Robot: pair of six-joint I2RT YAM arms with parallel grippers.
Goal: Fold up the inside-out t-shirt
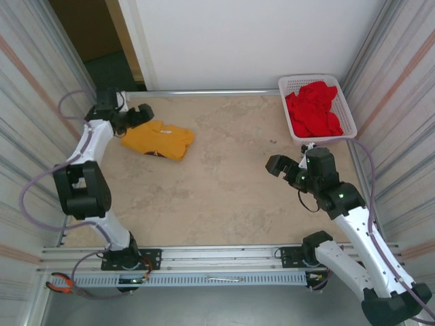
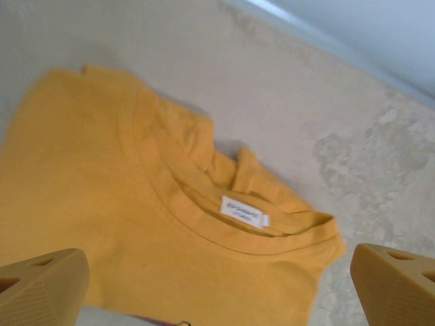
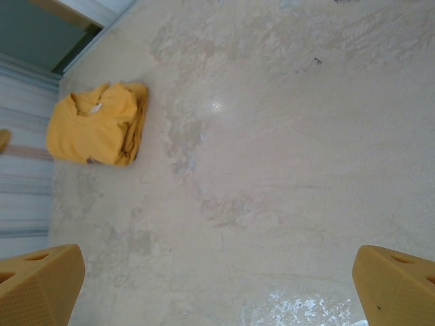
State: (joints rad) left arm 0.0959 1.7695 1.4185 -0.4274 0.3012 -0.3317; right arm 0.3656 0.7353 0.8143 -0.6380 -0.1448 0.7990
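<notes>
The t-shirt [image 1: 158, 139] is mustard yellow with a small white tag [image 2: 242, 211] printed in grey, and the table [image 1: 224, 197] is mottled beige and pale tan, like stone. A white lattice basket [image 1: 349, 117] holds bright red garments [image 1: 312, 109]. The left gripper [image 2: 219, 278] and right gripper [image 3: 219, 282] have ochre-yellow fingers [image 2: 41, 285] with finely dotted pads, on white-and-black arms [image 1: 360, 227] with lilac cables [image 1: 30, 187].

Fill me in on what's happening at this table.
Two robot arms are working on a yellow t-shirt, which lies as a folded bundle at the far left of the table. The left gripper hovers over it, jaws open, holding nothing. The right gripper hangs open above bare table on the right. A white basket in the far right corner holds red garments.
</notes>
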